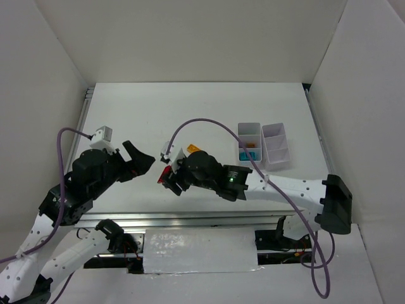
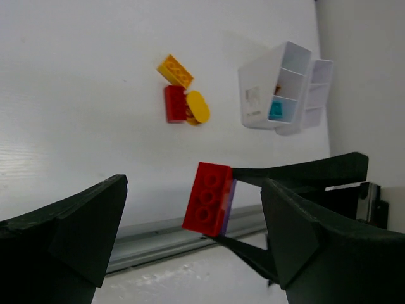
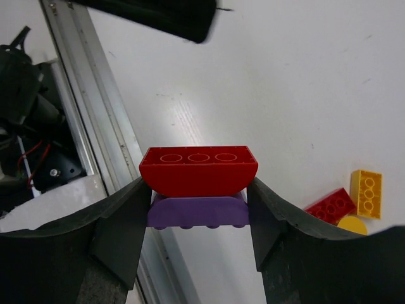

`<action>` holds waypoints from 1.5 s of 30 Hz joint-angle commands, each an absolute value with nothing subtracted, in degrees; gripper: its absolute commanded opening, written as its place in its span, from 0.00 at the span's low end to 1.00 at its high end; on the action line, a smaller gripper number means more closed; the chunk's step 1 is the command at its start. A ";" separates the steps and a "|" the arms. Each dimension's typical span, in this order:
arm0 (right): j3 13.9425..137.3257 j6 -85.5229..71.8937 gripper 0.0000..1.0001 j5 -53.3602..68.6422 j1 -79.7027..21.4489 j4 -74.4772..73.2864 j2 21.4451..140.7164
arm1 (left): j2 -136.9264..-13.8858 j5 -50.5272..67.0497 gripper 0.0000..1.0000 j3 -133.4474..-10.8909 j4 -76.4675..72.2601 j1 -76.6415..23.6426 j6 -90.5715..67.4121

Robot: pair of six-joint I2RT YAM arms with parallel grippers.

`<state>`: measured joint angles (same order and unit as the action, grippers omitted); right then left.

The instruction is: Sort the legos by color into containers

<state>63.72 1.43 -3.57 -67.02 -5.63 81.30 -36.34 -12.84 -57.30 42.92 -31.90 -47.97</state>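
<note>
My right gripper (image 3: 198, 196) is shut on two joined legos, a red rounded brick (image 3: 198, 172) on a purple one (image 3: 198, 212), held above the table. My left gripper (image 2: 193, 190) is open and faces this pair (image 2: 209, 197), which hangs just ahead of its fingertips. In the top view the two grippers, left (image 1: 140, 161) and right (image 1: 166, 177), nearly meet. Loose on the table lie a yellow-orange brick (image 2: 175, 71), a red brick (image 2: 174, 103) and a yellow oval (image 2: 198, 106). The white containers (image 1: 262, 147) stand to the right, with a teal lego (image 2: 276, 109) inside.
The metal rail (image 3: 95, 126) along the table's near edge lies on the near side of the held pair. White walls close in the table on three sides. A purple cable (image 1: 209, 123) arcs over the right arm.
</note>
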 commanded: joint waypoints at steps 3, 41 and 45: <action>61.09 4.65 0.00 -13.08 -73.37 2.45 75.50 | -36.74 0.69 1.00 -58.63 37.80 -31.73 -55.28; 56.43 7.56 1.00 -16.70 -78.31 11.78 66.02 | -36.92 18.37 0.00 -53.17 25.67 -31.73 -47.64; 54.67 4.05 1.00 -17.75 -77.96 8.97 62.41 | -36.12 16.88 0.00 -54.84 26.36 -31.73 -46.15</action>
